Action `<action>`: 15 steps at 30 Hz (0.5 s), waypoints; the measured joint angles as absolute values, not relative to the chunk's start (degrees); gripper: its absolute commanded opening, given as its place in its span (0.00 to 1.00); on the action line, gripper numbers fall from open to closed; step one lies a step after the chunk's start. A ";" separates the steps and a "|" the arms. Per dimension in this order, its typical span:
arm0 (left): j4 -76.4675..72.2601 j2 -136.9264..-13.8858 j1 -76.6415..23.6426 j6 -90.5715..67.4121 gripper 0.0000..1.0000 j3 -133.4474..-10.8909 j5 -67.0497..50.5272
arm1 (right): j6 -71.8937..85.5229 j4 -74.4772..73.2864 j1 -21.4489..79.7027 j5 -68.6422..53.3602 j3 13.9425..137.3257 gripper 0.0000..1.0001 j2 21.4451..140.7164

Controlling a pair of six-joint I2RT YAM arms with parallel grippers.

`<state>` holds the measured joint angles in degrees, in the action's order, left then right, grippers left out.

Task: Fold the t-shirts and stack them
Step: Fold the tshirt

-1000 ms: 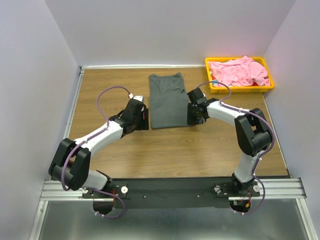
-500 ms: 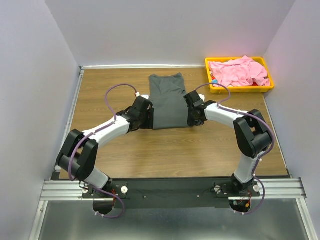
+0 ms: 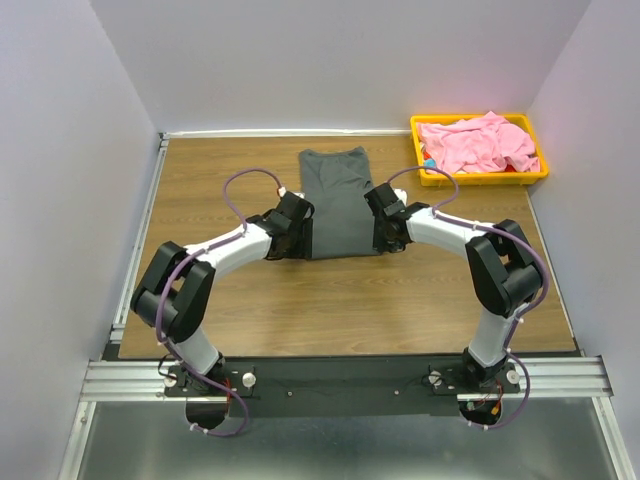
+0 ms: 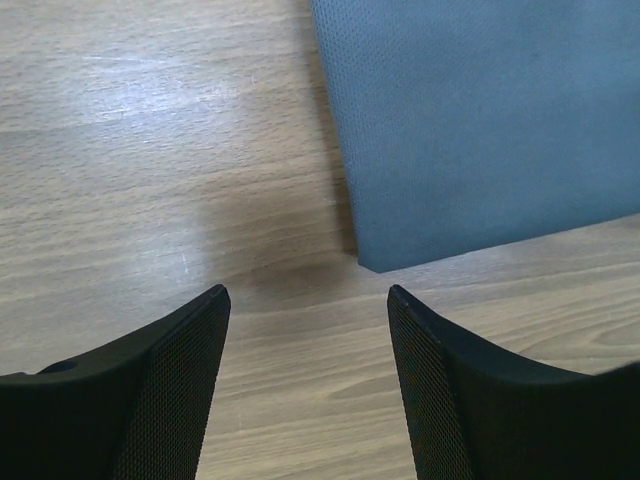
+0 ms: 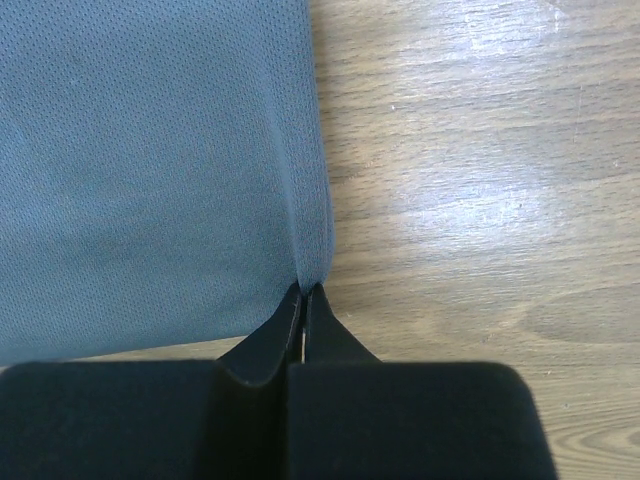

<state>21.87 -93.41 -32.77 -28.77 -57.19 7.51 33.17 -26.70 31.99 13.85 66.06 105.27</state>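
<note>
A dark charcoal grey t-shirt [image 3: 339, 200] lies folded into a long strip in the middle of the wooden table. My right gripper [image 3: 380, 240] is shut on its near right corner [image 5: 312, 265], the cloth pinched between the fingertips. My left gripper [image 3: 296, 236] stands open at the near left corner [image 4: 372, 258], fingers [image 4: 180, 370] spread over bare wood just short of the cloth, with nothing between them. A light pink t-shirt [image 3: 478, 142] lies crumpled in the yellow tray.
The yellow plastic tray [image 3: 480, 178] sits at the far right corner of the table. White walls close the table in at the back and on both sides. Purple cables loop over both arms.
The right gripper has shut on the grey shirt's near right corner. The left arm has swung right and forward, bringing its open gripper up to the near left corner.
</note>
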 measured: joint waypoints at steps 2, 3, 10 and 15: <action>22.28 -94.76 -32.91 -28.97 0.69 -57.95 7.51 | 32.93 -26.70 32.03 13.85 66.11 0.01 105.27; 22.48 -95.50 -33.04 -29.06 0.69 -58.37 7.51 | 32.80 -26.70 32.08 13.87 66.11 0.01 105.27; 23.14 -99.20 -33.89 -29.63 0.61 -61.06 7.51 | 31.73 -26.65 32.21 13.85 66.15 0.01 105.34; 23.27 -100.88 -34.50 -30.00 0.57 -63.35 7.77 | 31.27 -26.57 32.27 13.82 66.06 0.01 105.34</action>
<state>23.27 -100.88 -34.50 -30.00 -63.35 7.77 31.27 -26.57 32.27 13.82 66.06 105.34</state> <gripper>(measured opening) 0.578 0.012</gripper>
